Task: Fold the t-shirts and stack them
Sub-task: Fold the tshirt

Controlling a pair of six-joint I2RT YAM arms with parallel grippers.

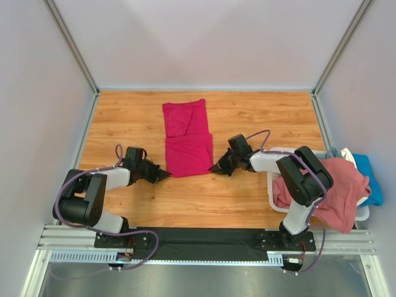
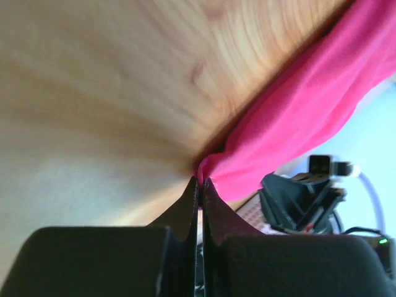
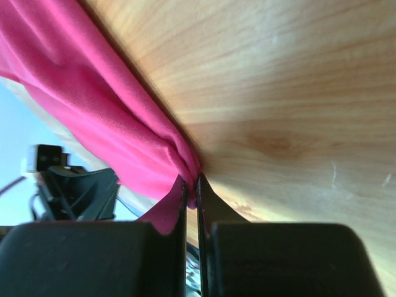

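Observation:
A magenta-red t-shirt (image 1: 187,139), folded into a long narrow shape, lies on the wooden table (image 1: 142,111) at mid centre. My left gripper (image 1: 167,175) is shut on its near left corner; the left wrist view shows the cloth (image 2: 309,105) pinched at the fingertips (image 2: 190,192). My right gripper (image 1: 215,168) is shut on its near right corner; the right wrist view shows the cloth (image 3: 93,99) bunched between the fingertips (image 3: 204,189). Both grippers sit low at the table. A dusty pink shirt (image 1: 337,192), a blue one (image 1: 369,179) and a whitish one (image 1: 346,156) lie in the basket.
A white lattice basket (image 1: 273,185) stands at the right table edge, behind my right arm. Grey walls with metal posts (image 1: 74,49) enclose the table on three sides. A black base rail (image 1: 204,238) runs along the near edge.

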